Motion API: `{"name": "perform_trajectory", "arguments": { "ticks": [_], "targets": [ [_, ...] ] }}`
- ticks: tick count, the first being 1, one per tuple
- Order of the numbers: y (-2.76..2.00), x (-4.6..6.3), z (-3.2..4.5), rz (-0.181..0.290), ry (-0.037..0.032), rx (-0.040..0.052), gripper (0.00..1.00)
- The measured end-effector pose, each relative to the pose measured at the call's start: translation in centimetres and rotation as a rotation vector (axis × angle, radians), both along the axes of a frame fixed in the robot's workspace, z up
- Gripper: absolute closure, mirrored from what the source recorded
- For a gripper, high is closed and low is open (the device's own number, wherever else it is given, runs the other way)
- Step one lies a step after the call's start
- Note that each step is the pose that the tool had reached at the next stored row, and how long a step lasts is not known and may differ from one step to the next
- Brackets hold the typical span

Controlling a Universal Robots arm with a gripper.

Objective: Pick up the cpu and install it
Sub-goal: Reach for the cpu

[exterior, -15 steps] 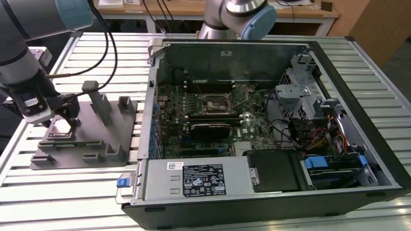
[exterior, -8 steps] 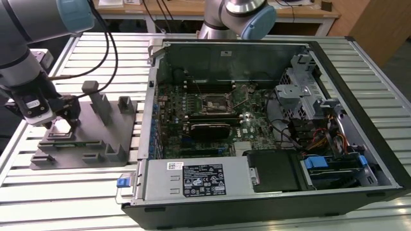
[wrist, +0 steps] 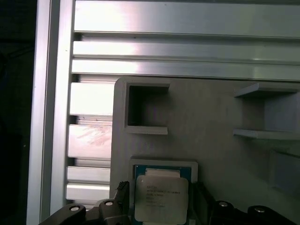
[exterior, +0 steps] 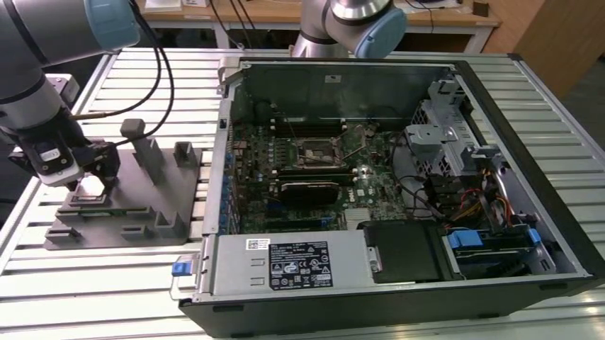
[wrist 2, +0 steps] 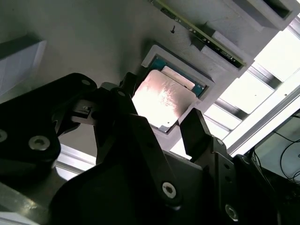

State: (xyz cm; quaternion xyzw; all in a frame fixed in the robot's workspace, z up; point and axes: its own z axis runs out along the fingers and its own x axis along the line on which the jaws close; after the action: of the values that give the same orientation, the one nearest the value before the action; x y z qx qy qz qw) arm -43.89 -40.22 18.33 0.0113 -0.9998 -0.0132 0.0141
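Tool (exterior: 91,178) stands over the grey fixture (exterior: 151,212) on the desk (exterior: 85,290), at the exterior view's left. Its jaws are apart, one on each side of the cpu (wrist 2: 161,101) (wrist: 161,198), clamping it. The cpu lies flat in a square fixture recess.

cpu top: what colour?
Silvery-white, shiny metal. The cpu shows best in the second wrist view.

the picture's edge cuts off 1 side of the cpu (wrist: 161,198) in the first wrist view.
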Motion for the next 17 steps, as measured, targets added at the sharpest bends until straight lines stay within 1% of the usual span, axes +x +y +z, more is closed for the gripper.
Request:
{"name": "perform_trajectory", "arguments": {
  "ticks": [1, 5, 7, 17],
  "targets": [
    [0.0, -0.01, -0.01, 0.0, -0.0011, 0.0, 0.35],
    [0.0, -0.13, 0.01, 0.0, -0.0105, 0.0002, 0.35],
    [0.0, -0.14, 0.02, 0.0, -0.0126, 0.0002, 0.35],
    [-0.01, -0.16, 0.14, 0.0, -0.0135, 0.0001, 0.35]
  ]
}}
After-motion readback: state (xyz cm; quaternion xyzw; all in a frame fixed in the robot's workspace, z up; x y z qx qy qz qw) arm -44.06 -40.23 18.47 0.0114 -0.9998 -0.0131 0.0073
